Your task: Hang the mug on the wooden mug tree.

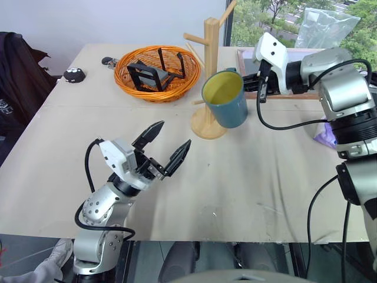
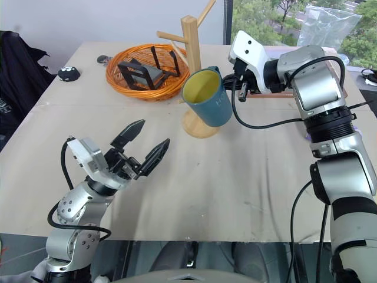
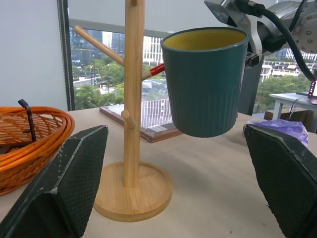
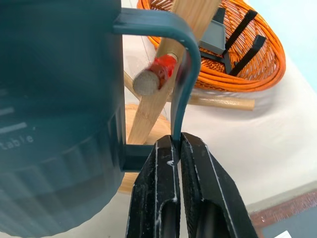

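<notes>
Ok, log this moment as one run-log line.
right gripper: shut on mug handle | mug: airborne beside wooden mug tree, red-tipped peg seen through handle loop, unhung | left gripper: open, empty

mug (image 1: 227, 100): teal, yellow inside | mug tree (image 1: 210, 71): light wood, red-tipped peg | basket (image 1: 156, 73): orange

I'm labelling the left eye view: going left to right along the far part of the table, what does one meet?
small black object → orange wicker basket → wooden mug tree → mug → right gripper
</notes>
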{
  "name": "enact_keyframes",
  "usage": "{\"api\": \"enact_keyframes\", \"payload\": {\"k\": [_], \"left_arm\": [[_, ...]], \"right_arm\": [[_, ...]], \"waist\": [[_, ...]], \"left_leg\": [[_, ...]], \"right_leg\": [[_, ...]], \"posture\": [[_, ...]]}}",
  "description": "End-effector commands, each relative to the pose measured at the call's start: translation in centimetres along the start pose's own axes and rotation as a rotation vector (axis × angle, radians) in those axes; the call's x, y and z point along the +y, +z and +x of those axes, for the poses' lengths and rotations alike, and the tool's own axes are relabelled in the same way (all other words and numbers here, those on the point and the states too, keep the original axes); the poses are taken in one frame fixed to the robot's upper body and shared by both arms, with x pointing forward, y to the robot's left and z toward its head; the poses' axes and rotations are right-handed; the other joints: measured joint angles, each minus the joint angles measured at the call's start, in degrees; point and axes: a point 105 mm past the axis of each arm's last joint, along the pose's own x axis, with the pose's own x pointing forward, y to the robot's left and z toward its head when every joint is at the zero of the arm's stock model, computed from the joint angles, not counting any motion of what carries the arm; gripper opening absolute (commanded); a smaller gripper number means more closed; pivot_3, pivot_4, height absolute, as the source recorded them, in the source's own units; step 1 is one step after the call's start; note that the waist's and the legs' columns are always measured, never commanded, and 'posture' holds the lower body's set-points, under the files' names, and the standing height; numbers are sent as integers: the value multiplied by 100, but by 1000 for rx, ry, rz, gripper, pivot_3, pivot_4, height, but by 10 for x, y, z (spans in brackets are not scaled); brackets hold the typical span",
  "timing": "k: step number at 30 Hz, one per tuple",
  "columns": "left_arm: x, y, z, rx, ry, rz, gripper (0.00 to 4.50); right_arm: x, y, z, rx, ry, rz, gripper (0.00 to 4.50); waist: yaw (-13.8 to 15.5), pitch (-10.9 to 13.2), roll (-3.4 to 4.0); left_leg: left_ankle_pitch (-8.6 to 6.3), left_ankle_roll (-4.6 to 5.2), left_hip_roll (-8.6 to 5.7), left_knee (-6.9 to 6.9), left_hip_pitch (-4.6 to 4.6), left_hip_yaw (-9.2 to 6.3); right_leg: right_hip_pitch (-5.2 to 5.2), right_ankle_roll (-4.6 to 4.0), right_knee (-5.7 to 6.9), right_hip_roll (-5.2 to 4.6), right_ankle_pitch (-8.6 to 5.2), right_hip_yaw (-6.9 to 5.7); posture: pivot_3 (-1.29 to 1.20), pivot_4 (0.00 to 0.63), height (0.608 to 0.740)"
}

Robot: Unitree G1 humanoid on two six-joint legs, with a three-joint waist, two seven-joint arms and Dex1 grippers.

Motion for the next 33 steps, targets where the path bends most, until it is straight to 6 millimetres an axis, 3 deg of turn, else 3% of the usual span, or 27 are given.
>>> {"api": "enact_keyframes", "payload": {"k": [1,2,3,5,7,11,15,20,21,23,25,28,33], "left_arm": [[-3,11,3,-46,-24,29,4500],[-3,11,4,-46,-27,29,4500],[-2,10,4,-46,-30,29,4500],[-2,10,4,-45,-36,28,4500],[-3,10,4,-43,-42,27,4500],[-2,9,3,-36,-45,26,4500],[-4,4,0,-5,-41,16,4500],[-7,-21,-13,172,-42,-16,4500],[-5,-28,-17,218,-30,-24,4500],[-4,-38,-25,293,-10,-34,4500],[-5,-45,-31,338,6,-52,4500],[-7,-60,-42,434,17,-46,4500],[-5,-73,-61,550,6,-38,4500]], "right_arm": [[-7,22,-8,-33,-24,-79,439],[-9,23,-10,-40,-32,-79,697],[-11,24,-12,-50,-44,-77,1285],[-16,27,-18,-67,-72,-64,1951],[-18,28,-26,-71,-85,-52,2900],[-17,24,-44,-104,-102,6,2900],[-3,11,-61,-176,-109,134,2900],[34,-26,-72,-317,-147,357,2900],[40,-37,-72,-351,-194,412,2900],[72,-71,-68,-345,-252,524,2900],[110,-98,-63,-281,-247,581,3477],[140,-117,-63,-287,-302,603,4458],[168,-157,-75,-211,-469,530,4458]], "waist": [[3,0,0],[2,0,0],[1,0,0],[0,0,0],[1,0,0],[13,0,0],[10,-2,-4],[20,-5,-7],[20,-7,-9],[30,-13,-15],[56,-15,-14],[14,-11,-3],[-18,-13,-8]], "left_leg": [[0,0,-1,0,0,0],[0,0,-1,1,0,0],[0,0,-3,1,0,0],[0,0,-4,2,0,0],[0,0,-4,2,0,0],[0,0,-6,1,-1,0],[-1,1,-2,-3,-2,-3],[-1,2,-1,1,-2,-3],[-1,2,0,1,-2,-1],[-1,3,3,3,1,-3],[-1,3,4,-2,2,-14],[-1,3,-2,2,2,1],[-18,32,-4,-11,110,27]], "right_leg": [[0,0,0,0,0,0],[0,0,0,0,0,0],[1,0,1,0,0,0],[1,0,1,1,0,0],[1,0,2,1,0,0],[1,0,1,-1,0,-1],[1,0,0,-3,0,-2],[4,0,2,-4,0,0],[4,0,2,-4,0,2],[6,0,7,2,0,2],[9,0,9,6,-1,-6],[6,1,11,0,0,8],[96,2,7,13,-3,22]], "posture": [[0,150,740],[0,150,740],[0,150,740],[0,150,740],[0,150,740],[0,150,740],[0,150,740],[0,150,740],[0,150,740],[0,150,740],[0,150,740],[0,150,740],[0,150,740]]}}
